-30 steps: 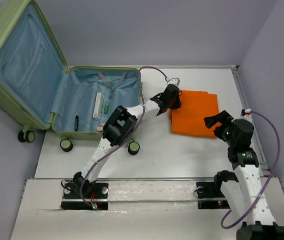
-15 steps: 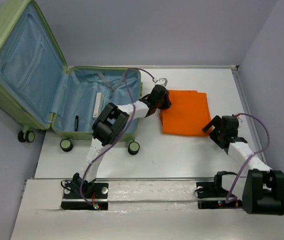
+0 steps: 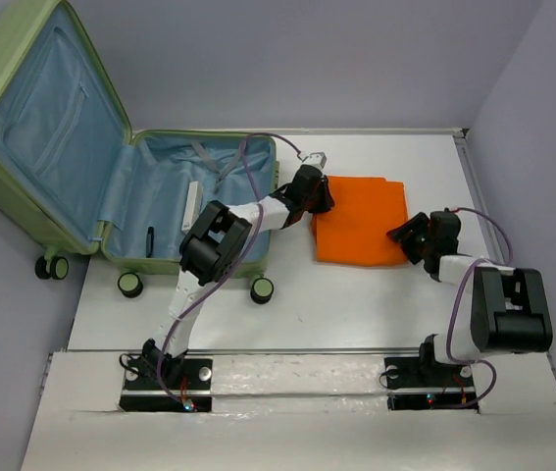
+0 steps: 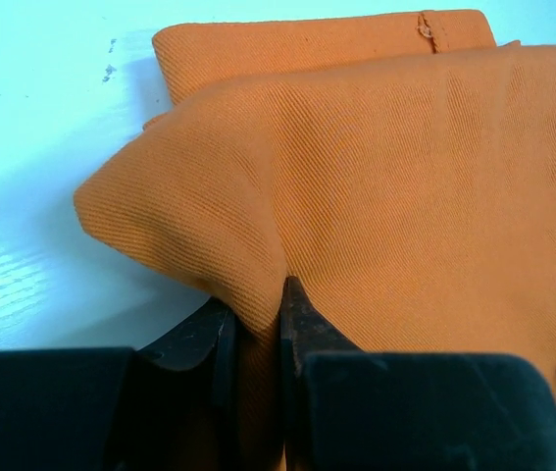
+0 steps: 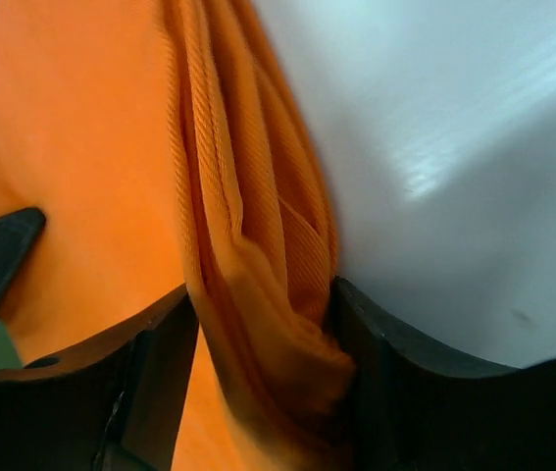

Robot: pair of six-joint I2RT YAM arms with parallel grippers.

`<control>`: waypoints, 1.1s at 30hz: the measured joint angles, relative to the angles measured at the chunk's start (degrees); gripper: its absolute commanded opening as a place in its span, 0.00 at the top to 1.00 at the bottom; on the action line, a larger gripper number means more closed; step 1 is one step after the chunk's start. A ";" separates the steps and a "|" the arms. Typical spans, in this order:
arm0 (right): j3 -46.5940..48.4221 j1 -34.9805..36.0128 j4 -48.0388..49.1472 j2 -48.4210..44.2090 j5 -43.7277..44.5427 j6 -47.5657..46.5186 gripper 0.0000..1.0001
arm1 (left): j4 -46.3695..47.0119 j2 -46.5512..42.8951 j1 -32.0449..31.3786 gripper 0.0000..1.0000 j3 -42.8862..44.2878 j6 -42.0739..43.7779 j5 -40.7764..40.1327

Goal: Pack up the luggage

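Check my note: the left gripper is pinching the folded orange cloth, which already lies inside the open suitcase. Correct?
No. The cloth lies on the table beside the open suitcase, not inside it, as the top view shows. The left gripper does pinch it.

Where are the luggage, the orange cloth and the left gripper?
luggage [image 3: 47,128]: top external view, blue lining of the open lid.
orange cloth [image 3: 361,221]: top external view, middle of its top face.
left gripper [image 4: 256,316]: left wrist view, midway between the fingertips, on the pinched fold.
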 measured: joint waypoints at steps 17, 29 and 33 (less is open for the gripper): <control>-3.04 -0.24 13.27 -3.67 -21.09 5.51 0.93 | -3.52 -3.26 0.50 0.94 0.00 0.61 5.49; 9.94 6.10 4.55 -12.37 -22.53 4.20 0.93 | -13.92 -15.45 3.50 0.94 8.02 0.81 12.63; 19.87 13.94 4.90 -7.50 -18.60 4.20 0.93 | -20.33 -18.88 9.42 0.94 12.24 1.77 14.03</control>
